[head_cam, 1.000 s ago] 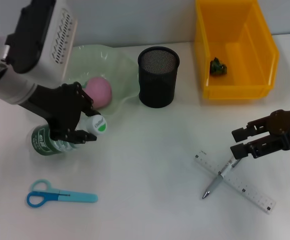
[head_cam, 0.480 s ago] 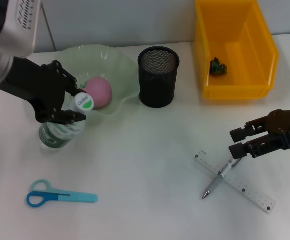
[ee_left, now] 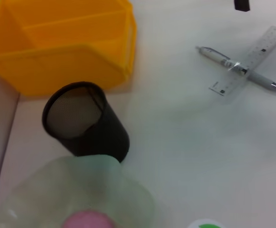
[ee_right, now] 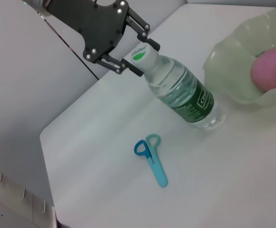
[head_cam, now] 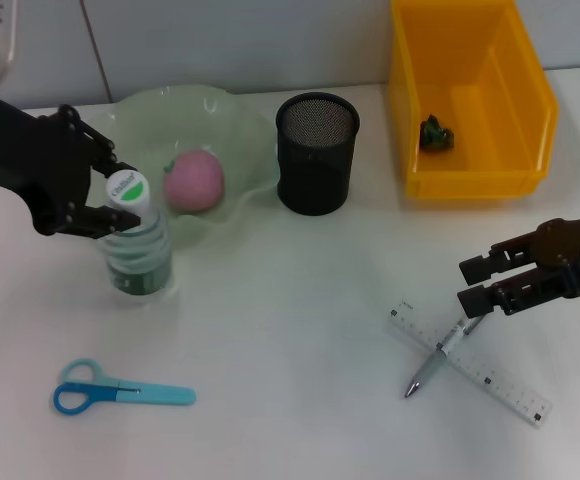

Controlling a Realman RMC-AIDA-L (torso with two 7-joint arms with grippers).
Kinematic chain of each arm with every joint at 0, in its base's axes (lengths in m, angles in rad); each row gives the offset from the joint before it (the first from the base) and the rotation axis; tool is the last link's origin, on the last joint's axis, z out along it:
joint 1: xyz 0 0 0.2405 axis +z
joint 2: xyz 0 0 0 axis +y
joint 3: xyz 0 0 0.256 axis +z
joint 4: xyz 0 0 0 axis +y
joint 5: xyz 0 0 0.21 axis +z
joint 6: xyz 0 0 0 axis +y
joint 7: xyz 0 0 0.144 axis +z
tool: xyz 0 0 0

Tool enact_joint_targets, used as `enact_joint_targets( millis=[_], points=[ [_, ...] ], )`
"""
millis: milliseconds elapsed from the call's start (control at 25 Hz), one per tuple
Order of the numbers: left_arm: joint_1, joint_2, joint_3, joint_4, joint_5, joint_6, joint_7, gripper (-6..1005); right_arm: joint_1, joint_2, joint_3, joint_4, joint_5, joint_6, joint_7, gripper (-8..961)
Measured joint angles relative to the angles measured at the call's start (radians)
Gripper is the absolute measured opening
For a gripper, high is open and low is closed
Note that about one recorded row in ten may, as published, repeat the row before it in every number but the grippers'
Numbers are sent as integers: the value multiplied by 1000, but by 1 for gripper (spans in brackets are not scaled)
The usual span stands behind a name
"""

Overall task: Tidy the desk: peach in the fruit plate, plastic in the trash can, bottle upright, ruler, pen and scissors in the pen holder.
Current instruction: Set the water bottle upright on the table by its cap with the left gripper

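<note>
White table (head_cam: pixel 300 400), tidying under way.
Left end effector (head_cam: pixel 98 195) closed on the cap of the upright bottle (head_cam: pixel 135 245), centre left: let go, then retreat sideways without nudging it. Right end effector (head_cam: pixel 478 283) waits open.

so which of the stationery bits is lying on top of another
The ruler: it lies crossed over the pen, by the right end effector. The scissors lie alone.
</note>
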Motion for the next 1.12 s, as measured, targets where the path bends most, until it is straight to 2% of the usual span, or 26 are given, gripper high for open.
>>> enact_joint_targets(
  millis=[200,520,880,1120],
  points=[
    [-3,12,-41,8,9,18,-18,441,0,-1,0,1,0,0,0,721],
    [-9,27,-43,9,21,44,-62,441,1,-1,-1,3,0,-7,8,719],
    [-16,29,-50,19,77,52,-99,441,-2,3,-6,4,0,-8,8,719],
    [-25,30,-85,8,108,37,-105,441,0,5,-8,12,0,-8,5,720]
  ],
)
